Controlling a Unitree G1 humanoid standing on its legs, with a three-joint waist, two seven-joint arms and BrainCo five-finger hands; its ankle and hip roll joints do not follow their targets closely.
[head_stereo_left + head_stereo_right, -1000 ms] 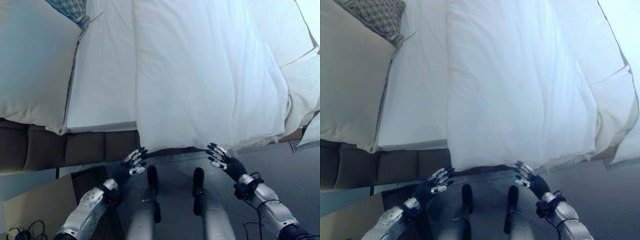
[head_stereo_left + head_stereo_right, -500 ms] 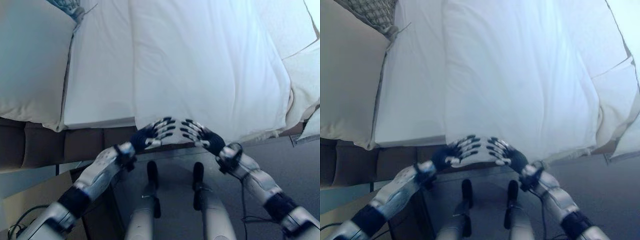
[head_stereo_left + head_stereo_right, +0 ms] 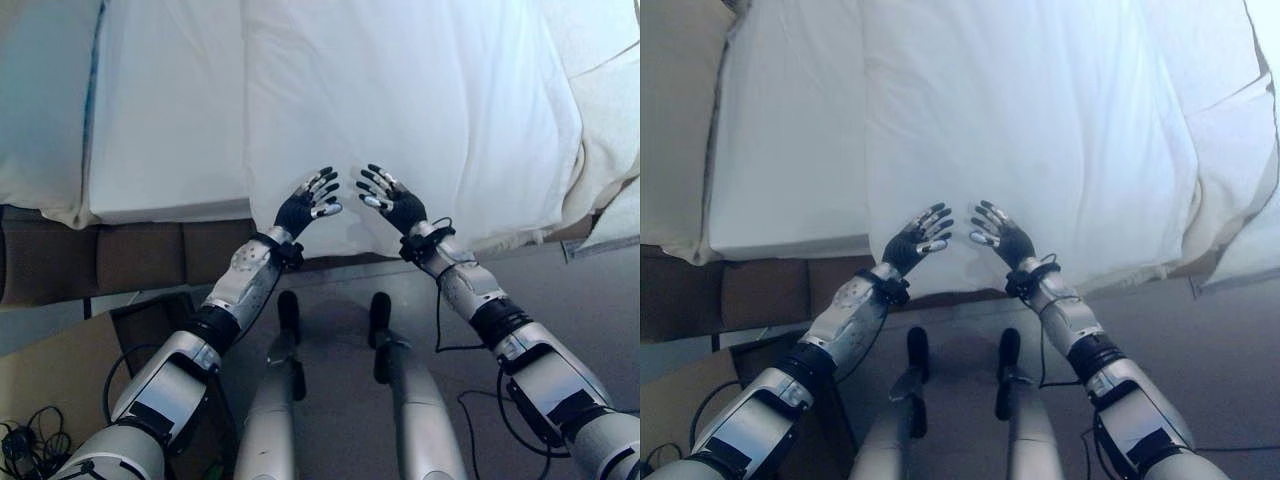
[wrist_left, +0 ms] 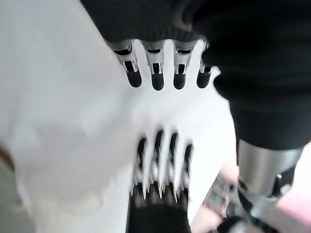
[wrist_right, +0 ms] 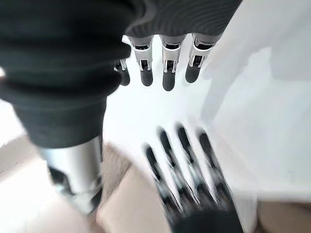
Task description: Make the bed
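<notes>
My left hand (image 3: 305, 205) and my right hand (image 3: 392, 203) are raised side by side over the near edge of the bed, fingers straight and spread, grasping nothing; the two are close together but apart, palms turned toward each other, and each wrist view shows its own dark-tipped fingers (image 4: 156, 73) extended with the other hand's fingers opposite them against white cloth. Below and beyond both hands lies the white duvet (image 3: 400, 110), spread down the middle of the bed; its near edge (image 3: 940, 285) hangs over the side of the bed just past my wrists; its surface shows soft creases. On my left of the duvet the white sheet (image 3: 165, 110) over the mattress lies bare and flat, reaching to the mattress's near edge; further left a pale pillow (image 3: 45, 100) rests against it, its lower corner drooping over the edge. On my right the duvet bunches into folds, and another white fold of bedding (image 3: 610, 120) lies beside it at the bed's corner. Beneath the mattress runs the dark brown padded bed base (image 3: 130, 260); the grey floor (image 3: 600, 290) spreads out on my right, and a brown cardboard box (image 3: 60, 390) stands at my lower left.
</notes>
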